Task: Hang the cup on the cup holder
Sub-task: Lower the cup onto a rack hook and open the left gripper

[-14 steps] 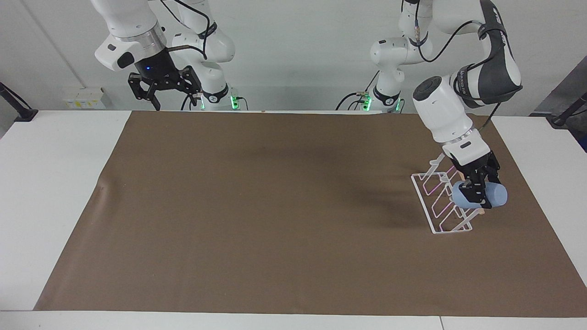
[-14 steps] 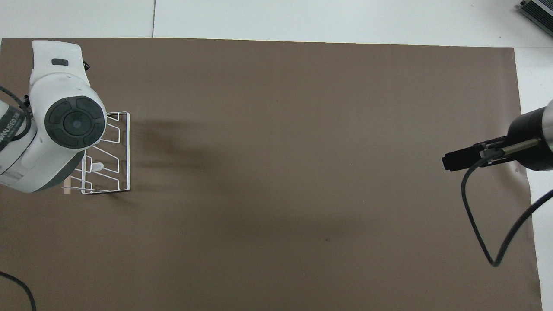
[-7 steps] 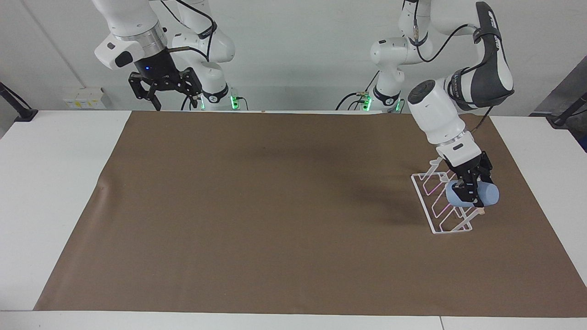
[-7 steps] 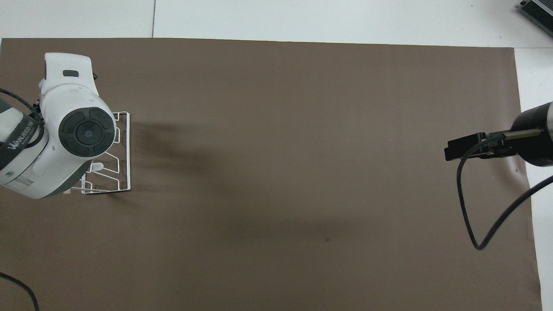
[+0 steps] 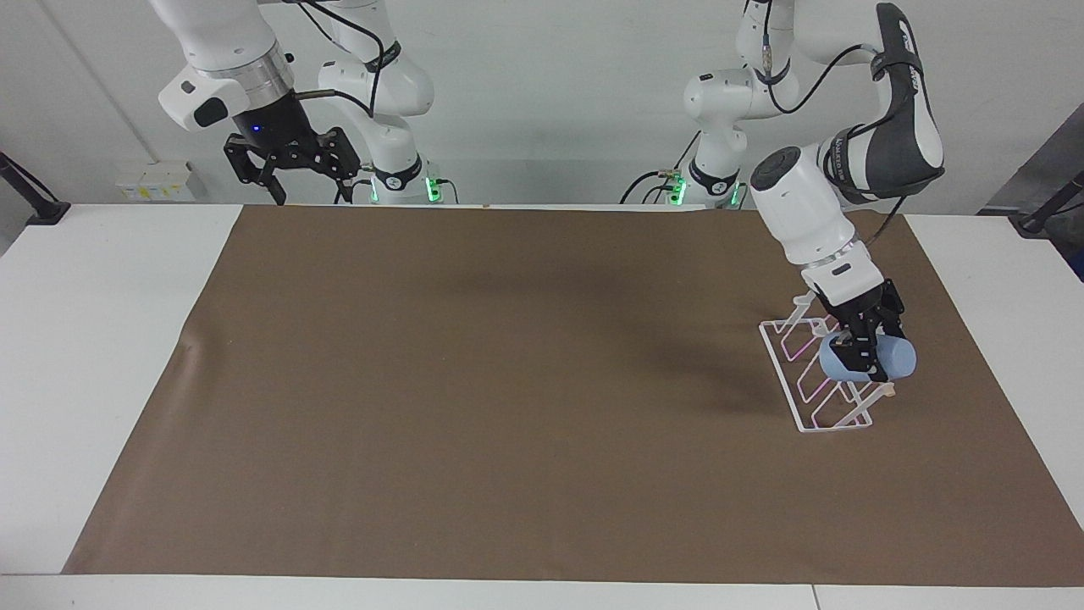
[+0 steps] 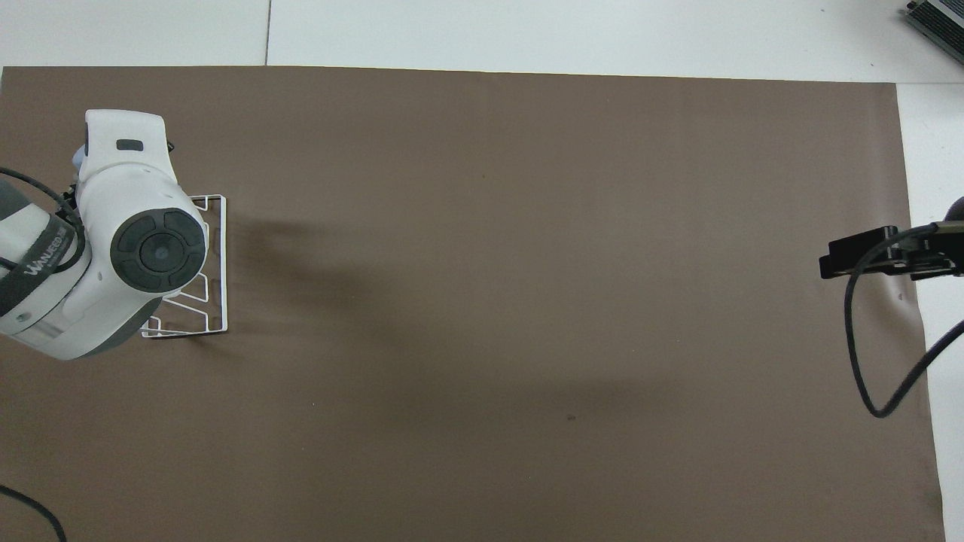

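**Cup held at rack, prong entry pending**

The cup (image 5: 868, 359) is grasped on its side by the left gripper (image 5: 857, 349), which is clenched on it over the cup holder (image 5: 804, 398) at the left arm's end of the surface (image 5: 508, 381). Contact between cup and a prong cannot be confirmed; in the overhead view the cup is almost wholly covered by the arm. For a clean hang, the cup's mouth is to be lined up along a slanted prong and slid on before release. The right gripper (image 5: 288, 165), released, is moving outward high above the surface's edge at the right arm's end.
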### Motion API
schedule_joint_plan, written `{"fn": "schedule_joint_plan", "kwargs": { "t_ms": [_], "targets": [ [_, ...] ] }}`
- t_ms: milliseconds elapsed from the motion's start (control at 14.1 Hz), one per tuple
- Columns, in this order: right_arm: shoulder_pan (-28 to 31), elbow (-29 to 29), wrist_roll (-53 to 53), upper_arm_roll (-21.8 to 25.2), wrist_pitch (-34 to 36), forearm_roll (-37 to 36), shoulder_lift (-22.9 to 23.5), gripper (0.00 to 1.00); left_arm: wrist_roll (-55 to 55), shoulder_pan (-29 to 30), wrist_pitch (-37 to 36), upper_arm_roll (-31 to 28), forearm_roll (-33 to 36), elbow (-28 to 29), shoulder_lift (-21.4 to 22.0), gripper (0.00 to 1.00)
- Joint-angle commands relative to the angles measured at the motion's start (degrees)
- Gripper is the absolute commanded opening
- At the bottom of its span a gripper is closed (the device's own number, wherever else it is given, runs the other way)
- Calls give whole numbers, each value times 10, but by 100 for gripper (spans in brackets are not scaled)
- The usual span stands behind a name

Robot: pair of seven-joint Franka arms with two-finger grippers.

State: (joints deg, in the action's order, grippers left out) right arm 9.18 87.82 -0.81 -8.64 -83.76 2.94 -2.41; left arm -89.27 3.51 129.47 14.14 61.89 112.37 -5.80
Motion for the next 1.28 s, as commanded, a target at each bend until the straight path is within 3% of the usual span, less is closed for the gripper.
{"fn": "schedule_joint_plan", "kwargs": {
  "t_ms": [0,142,213,283,354,708,921,1204],
  "targets": [
    [-1,16,47,19,-23,-23,-7,100,-20,3,17,-2,17,35,26,0],
    [-30,19,47,42,-31,-36,-8,100,-21,2,17,-2,17,39,29,1],
    [-48,24,46,64,-32,-39,-8,100,-21,2,17,-2,19,39,30,15],
    [-57,24,47,76,-32,-39,-9,100,-21,2,17,-2,19,39,30,50],
    [-58,24,49,80,-33,-38,-9,100,-21,3,17,-2,19,39,30,97],
    [-58,36,46,80,-31,-36,-16,100,-23,-1,17,-2,18,36,29,100],
    [-58,37,41,80,-32,-33,-16,100,-17,4,29,2,10,2,12,100],
    [-58,36,-55,78,-30,-32,-16,100,-8,-2,45,4,-84,-45,-16,100]
  ]
}}
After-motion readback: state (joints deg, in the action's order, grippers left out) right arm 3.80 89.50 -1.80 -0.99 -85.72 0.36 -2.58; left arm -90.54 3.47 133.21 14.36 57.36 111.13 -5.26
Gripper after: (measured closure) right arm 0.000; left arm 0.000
